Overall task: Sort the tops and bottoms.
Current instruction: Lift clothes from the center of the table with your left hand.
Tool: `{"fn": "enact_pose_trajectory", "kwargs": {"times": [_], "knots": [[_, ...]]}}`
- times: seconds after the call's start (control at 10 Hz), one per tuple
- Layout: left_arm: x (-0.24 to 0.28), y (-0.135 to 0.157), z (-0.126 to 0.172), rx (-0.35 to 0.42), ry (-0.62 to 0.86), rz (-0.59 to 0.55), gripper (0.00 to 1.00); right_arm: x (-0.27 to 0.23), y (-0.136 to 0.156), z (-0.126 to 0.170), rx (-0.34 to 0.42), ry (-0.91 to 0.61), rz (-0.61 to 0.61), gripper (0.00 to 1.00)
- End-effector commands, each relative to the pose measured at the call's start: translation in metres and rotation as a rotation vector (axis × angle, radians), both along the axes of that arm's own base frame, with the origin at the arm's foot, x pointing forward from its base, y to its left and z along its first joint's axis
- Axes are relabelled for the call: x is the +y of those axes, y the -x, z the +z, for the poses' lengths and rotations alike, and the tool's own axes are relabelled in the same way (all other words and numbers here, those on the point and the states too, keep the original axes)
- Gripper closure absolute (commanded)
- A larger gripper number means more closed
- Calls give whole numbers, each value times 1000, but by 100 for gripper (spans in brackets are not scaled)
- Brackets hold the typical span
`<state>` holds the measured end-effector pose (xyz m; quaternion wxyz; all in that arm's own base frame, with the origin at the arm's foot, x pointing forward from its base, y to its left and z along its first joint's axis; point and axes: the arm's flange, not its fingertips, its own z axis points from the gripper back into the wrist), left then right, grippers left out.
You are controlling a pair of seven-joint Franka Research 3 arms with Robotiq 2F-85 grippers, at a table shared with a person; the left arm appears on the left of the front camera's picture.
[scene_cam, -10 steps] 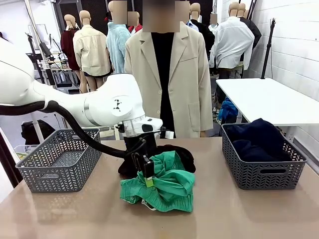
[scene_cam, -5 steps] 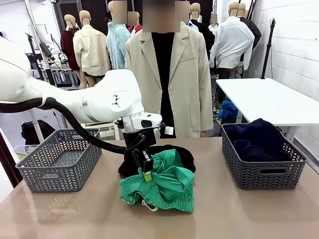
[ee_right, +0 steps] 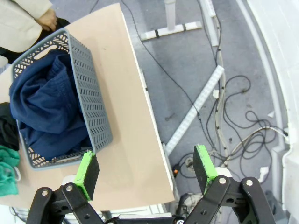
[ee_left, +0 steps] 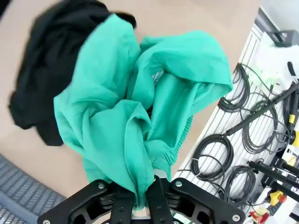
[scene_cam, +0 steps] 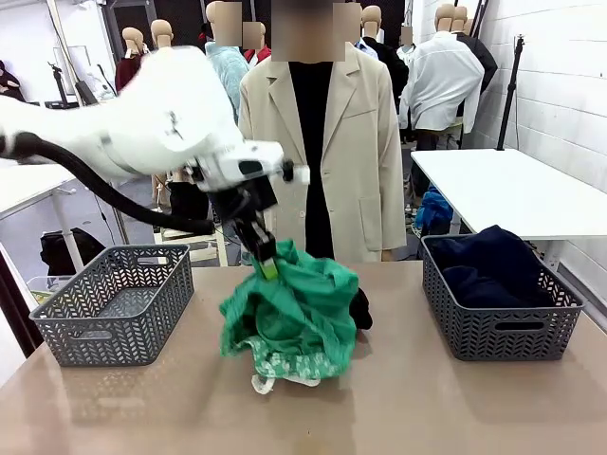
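Left gripper (scene_cam: 268, 267) pressed together, pinching a fold of the bright green garment (scene_cam: 292, 313), fingers pointing down, held above the table (scene_cam: 446, 408). Green cloth hangs bunched straight below the jaws, crumpled; white drawstring (scene_cam: 270, 383) loops at its low end on the tabletop. Left wrist view: green (ee_left: 131, 112) clamped right at the fingertips (ee_left: 122, 205). Black garment (scene_cam: 360, 309) lies just behind-right of the hanging green, touching it, mostly hidden. Bare tabletop either side of the gripper and toward the near edge. Left basket (scene_cam: 114, 313) well off to its left. Right basket (scene_cam: 500, 332) well off to its right, dark navy garment (scene_cam: 488, 265) heaped inside. Person (scene_cam: 322, 142) in beige blazer stands at the far edge, close behind the gripper. Right gripper (ee_right: 147, 168) spread wide, nothing between, looking down past the table end beside the right basket
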<state>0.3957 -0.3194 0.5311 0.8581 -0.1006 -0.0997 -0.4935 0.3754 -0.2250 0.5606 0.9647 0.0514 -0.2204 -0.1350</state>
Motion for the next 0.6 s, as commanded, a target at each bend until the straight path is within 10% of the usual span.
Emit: {"fn": "enact_pose_trajectory", "kwargs": {"times": [0.0, 0.5], "knots": [[9, 11, 58, -154, 10, -3, 100, 1, 1, 1, 14, 18, 1, 0], [3, 35, 239, -524, 50, 165, 100, 1, 1, 1, 14, 18, 1, 0]]}}
